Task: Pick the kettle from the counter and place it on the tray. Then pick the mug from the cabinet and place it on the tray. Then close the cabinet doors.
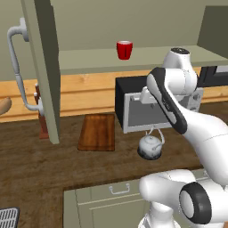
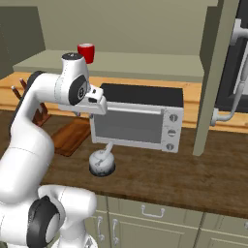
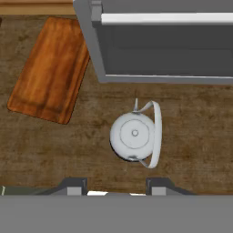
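The silvery-white kettle [image 1: 150, 147] [image 2: 101, 164] [image 3: 135, 134] stands upright on the dark wood counter [image 1: 40, 169], just in front of the microwave, its wire handle arched to one side. My gripper [image 3: 117, 184] hovers above it, open, with nothing between its fingers; the kettle sits slightly ahead of the fingertips [image 3: 75, 184]. The reddish-brown tray [image 1: 97, 132] [image 2: 70, 135] [image 3: 50, 68] lies flat to the kettle's left. The red mug [image 1: 124, 50] [image 2: 85, 52] stands on the pale shelf of the open cabinet [image 1: 89, 60]. Both cabinet doors [image 1: 42, 67] [image 2: 215, 72] stand open.
A black and grey microwave [image 1: 133, 107] [image 2: 138, 116] [image 3: 164, 45] stands right behind the kettle, in front of my hand. A knife block [image 1: 42, 120] is at the left past the tray. The open left door hangs over the counter beside the tray.
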Controlling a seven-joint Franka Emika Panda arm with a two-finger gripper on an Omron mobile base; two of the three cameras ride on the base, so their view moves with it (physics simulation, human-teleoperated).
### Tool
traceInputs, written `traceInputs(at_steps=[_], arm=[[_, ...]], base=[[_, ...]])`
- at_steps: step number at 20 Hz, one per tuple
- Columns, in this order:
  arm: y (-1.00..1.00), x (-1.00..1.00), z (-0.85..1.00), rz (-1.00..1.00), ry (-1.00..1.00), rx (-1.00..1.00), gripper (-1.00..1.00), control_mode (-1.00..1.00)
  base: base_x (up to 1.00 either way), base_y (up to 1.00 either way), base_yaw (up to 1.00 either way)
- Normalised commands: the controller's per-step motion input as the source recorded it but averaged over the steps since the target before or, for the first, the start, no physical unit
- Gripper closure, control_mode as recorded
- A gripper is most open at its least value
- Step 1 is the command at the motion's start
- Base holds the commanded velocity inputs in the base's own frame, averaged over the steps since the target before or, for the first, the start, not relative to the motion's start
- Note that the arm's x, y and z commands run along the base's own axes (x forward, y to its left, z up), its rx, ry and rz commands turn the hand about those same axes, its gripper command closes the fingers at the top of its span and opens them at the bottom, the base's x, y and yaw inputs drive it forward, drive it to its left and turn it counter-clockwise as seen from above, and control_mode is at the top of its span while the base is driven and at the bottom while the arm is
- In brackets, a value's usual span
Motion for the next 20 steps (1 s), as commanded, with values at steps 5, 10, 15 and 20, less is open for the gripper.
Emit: traceInputs(at_steps=[5, 10, 15, 20], arm=[[0.0, -0.27, -0.09, 0.0, -0.03, 0.0, -1.0, -1.0], [-0.02, -0.49, -0.34, -0.05, -0.05, 0.0, -1.0, -1.0], [-0.08, -0.2, -0.34, -0.08, 0.0, 0.0, -1.0, -1.0], [-0.23, 0.0, -0.32, -0.12, 0.03, 0.0, -1.0, -1.0]], base=[[0.0, 0.0, 0.0], [0.0, 0.0, 0.0], [0.0, 0.0, 0.0], [0.0, 0.0, 0.0]])
